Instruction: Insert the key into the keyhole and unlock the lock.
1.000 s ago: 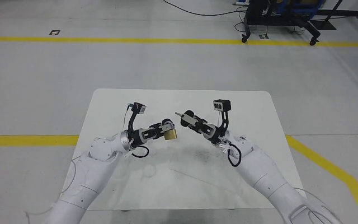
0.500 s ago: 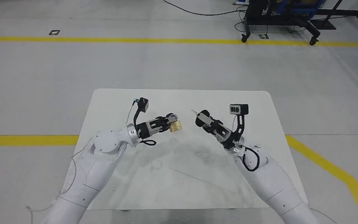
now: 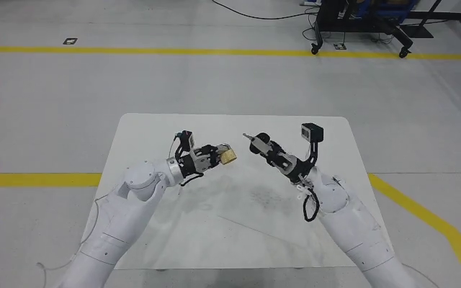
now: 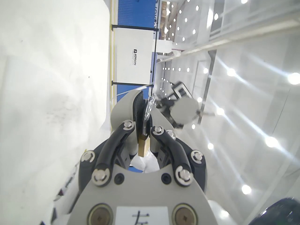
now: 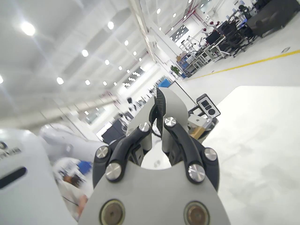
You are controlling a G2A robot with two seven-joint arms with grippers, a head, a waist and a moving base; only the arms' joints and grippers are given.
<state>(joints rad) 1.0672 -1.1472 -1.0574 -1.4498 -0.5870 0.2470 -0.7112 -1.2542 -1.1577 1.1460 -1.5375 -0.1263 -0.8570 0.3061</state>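
Observation:
My left gripper (image 3: 215, 155) is shut on a brass padlock (image 3: 227, 155) and holds it above the middle of the white table (image 3: 238, 237). In the left wrist view the brass body (image 4: 143, 146) sits between the fingers and the silver shackle (image 4: 148, 108) reaches toward the tips. My right gripper (image 3: 259, 142) is shut on a thin silver key (image 3: 248, 136), whose tip points left toward the padlock across a small gap. In the right wrist view the fingers (image 5: 171, 104) are pressed together, and the padlock (image 5: 199, 129) shows beyond them.
The table's far edge (image 3: 238, 116) lies a little beyond both grippers. Yellow floor lines (image 3: 144, 51) and a black wheeled stand (image 3: 360, 29) are far off on the floor behind the table.
The left gripper has carried the padlock away from the robot. The right gripper has shifted right with the key, then farther back, so the gap between key and padlock has widened.

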